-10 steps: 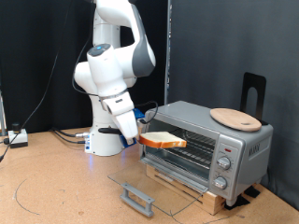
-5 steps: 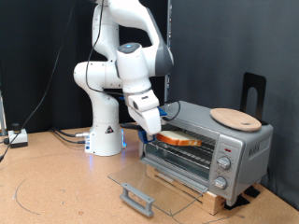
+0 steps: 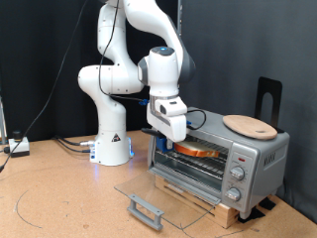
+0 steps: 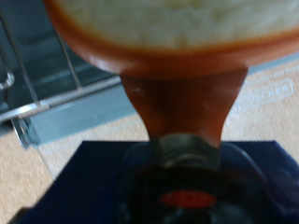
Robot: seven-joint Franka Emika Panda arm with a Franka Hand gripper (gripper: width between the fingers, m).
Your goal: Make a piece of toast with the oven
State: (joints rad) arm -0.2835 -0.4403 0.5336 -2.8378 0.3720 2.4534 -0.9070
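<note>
The oven [image 3: 246,151] is a silver-grey box on a wooden base at the exterior view's right, with knobs on its right panel. Its glass door [image 3: 163,195] hangs open, flat in front. My gripper [image 3: 179,140] is at the oven's mouth, shut on the piece of toast [image 3: 196,151], which reaches into the cavity just above the wire rack. In the wrist view the toast [image 4: 177,23] fills the frame close up, with a pale face and a brown crust. The wire rack [image 4: 47,98] shows beside it.
A round tan wooden board [image 3: 249,125] lies on the oven's top. A black stand [image 3: 268,99] rises behind the oven. The arm's white base [image 3: 112,149] stands at centre left, with cables [image 3: 69,144] and a small box [image 3: 18,147] further left.
My gripper has carried the toast to the exterior view's right, from in front of the open door into the oven's mouth. The arm has stretched out towards the oven.
</note>
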